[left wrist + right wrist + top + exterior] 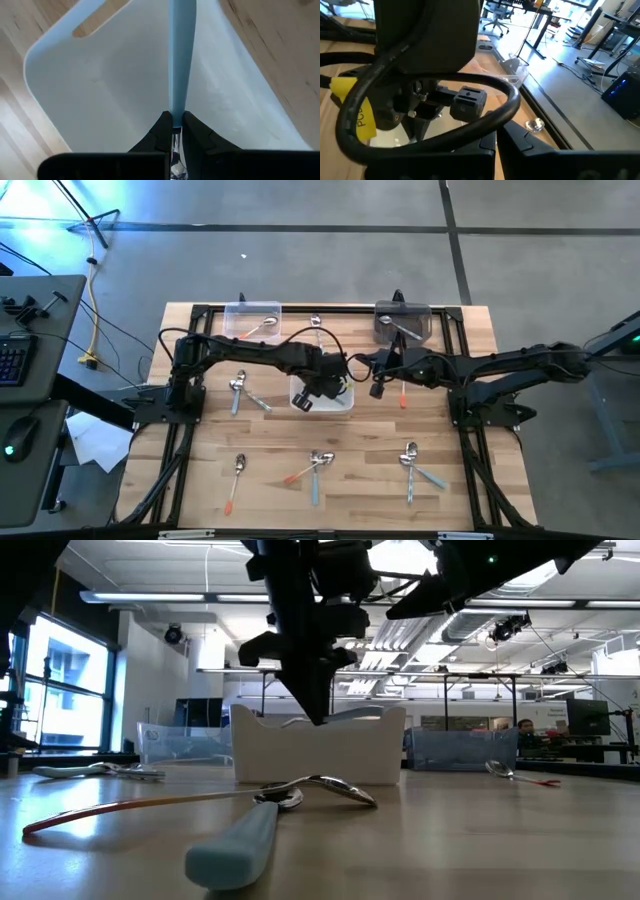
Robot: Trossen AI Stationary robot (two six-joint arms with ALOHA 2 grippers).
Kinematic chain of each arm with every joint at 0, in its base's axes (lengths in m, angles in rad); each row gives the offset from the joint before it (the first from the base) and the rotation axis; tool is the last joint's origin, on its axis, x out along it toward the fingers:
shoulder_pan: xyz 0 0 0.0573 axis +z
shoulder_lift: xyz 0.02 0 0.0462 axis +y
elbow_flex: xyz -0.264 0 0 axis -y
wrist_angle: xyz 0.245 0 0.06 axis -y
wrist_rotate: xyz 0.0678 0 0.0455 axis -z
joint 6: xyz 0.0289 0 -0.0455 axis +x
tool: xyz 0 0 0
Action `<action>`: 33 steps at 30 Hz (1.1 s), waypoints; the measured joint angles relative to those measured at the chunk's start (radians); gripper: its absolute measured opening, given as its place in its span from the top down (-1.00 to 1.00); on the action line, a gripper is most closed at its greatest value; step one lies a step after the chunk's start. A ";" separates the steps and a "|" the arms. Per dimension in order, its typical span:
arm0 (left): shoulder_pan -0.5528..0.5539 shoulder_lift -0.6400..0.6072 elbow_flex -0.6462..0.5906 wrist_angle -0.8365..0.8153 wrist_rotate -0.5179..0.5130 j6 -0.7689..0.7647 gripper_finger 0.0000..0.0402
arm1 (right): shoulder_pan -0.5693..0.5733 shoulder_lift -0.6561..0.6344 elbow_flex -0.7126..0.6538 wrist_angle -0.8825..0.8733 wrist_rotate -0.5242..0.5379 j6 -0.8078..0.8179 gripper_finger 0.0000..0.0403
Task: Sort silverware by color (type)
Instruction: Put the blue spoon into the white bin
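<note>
Over the white bin (322,398) at the middle of the table, my left gripper (173,131) is clamped on a light blue spoon (180,55); the handle runs straight out from my fingertips and down into the bin's hollow, so I judge the drop needs only a release from where it hangs. My right gripper (378,388), pinched together on nothing, is moving high up beside the bin's right edge, near an orange-handled spoon (401,392). Other spoons (316,467) lie scattered along the near edge, well apart from both arms.
</note>
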 joint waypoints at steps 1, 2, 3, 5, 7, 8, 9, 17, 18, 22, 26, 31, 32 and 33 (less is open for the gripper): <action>0.000 0.000 -0.006 0.003 0.000 -0.002 0.96 | 0.000 -0.010 -0.003 -0.023 0.000 0.000 1.00; 0.000 0.000 -0.010 0.000 0.000 -0.005 0.96 | 0.000 -0.022 -0.014 -0.042 0.000 0.002 1.00; 0.000 0.001 -0.010 -0.005 0.000 -0.011 0.96 | 0.000 -0.031 -0.031 -0.047 0.000 0.005 1.00; 0.000 0.001 -0.010 -0.005 0.000 -0.017 0.96 | -0.005 -0.061 -0.079 -0.043 -0.002 0.003 1.00; 0.000 0.001 -0.010 -0.002 0.000 -0.017 0.96 | -0.020 -0.102 -0.132 0.003 -0.004 -0.002 1.00; 0.000 0.001 -0.010 -0.002 0.000 -0.018 0.96 | -0.031 -0.128 -0.159 0.027 -0.008 -0.002 1.00; 0.001 0.001 -0.010 -0.001 0.000 -0.019 0.96 | -0.042 -0.153 -0.183 0.047 -0.021 -0.002 1.00; 0.008 0.007 -0.011 0.021 -0.001 -0.002 0.96 | -0.063 -0.310 -0.250 0.085 -0.067 0.023 1.00; 0.008 0.007 -0.011 0.023 -0.004 0.004 0.96 | -0.059 -0.316 -0.250 0.084 -0.066 0.023 1.00; 0.015 0.031 -0.012 0.004 -0.005 0.007 0.96 | -0.052 -0.318 -0.250 0.082 -0.067 0.021 1.00; 0.021 0.067 -0.011 0.002 -0.012 0.015 0.96 | -0.052 -0.318 -0.251 0.084 -0.066 0.019 1.00; 0.019 0.090 -0.012 0.005 -0.012 0.009 0.96 | -0.052 -0.318 -0.251 0.080 -0.066 0.023 1.00; 0.019 0.091 -0.012 -0.001 -0.011 0.007 0.96 | -0.052 -0.318 -0.251 0.077 -0.065 0.023 1.00; 0.019 0.092 -0.012 -0.004 -0.011 0.006 0.96 | -0.052 -0.318 -0.251 0.077 -0.065 0.023 1.00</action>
